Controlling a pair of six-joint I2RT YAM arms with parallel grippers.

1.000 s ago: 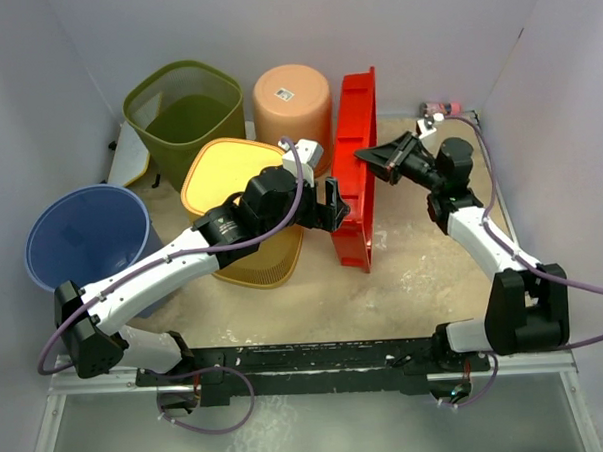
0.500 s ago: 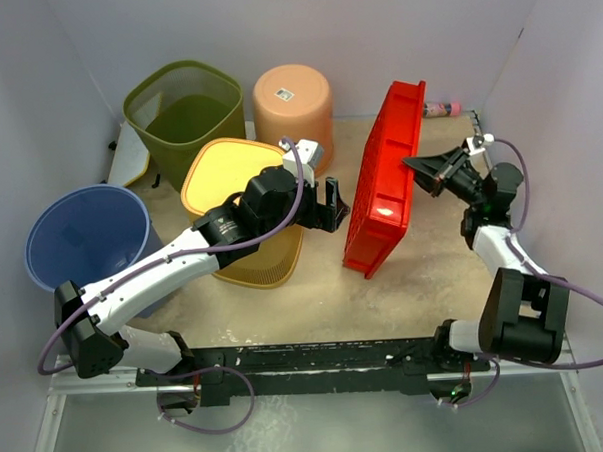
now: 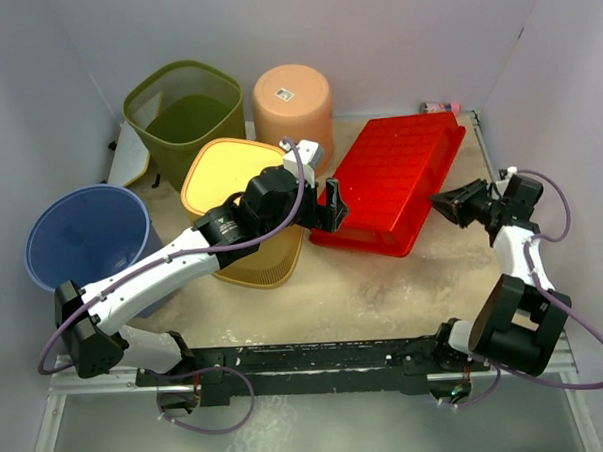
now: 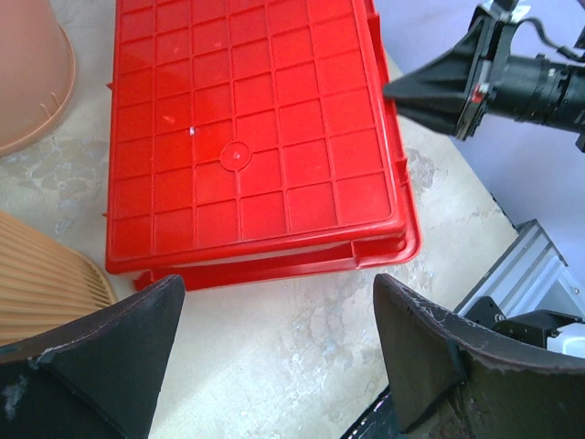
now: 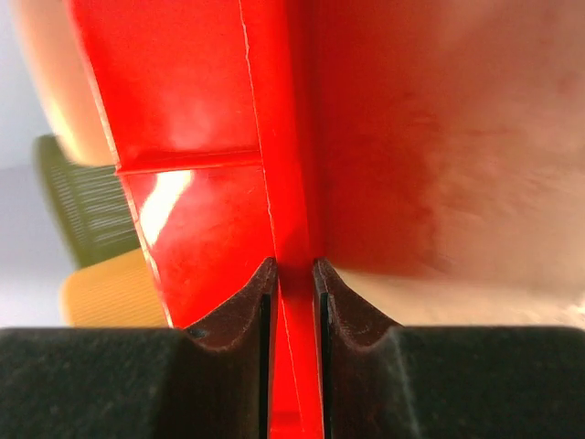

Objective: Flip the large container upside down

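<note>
Still tilted, its right edge held up off the table [image 3: 384,292], the red container [image 3: 390,182] has its gridded underside facing up and its open side down. You can judge the turn itself as not quite done; what is left is lowering the right side and letting go. Near the container's left edge stands the yellow basket [image 3: 219,170], with a strip of table showing between the two. At the container's near-left corner your left gripper [image 3: 335,206] hovers with jaws spread wide, holding nothing. The container sits beyond its fingertips, not between them. At the container's right edge your right gripper [image 3: 439,201] has its jaws drawn narrow. The wrist view shows the red rim in the slot between them, so read it as pinching that rim. Next you need to lower that rim to the table and part those jaws, then draw the right gripper straight away from the container, so the container is neither dragged nor tipped.
</note>
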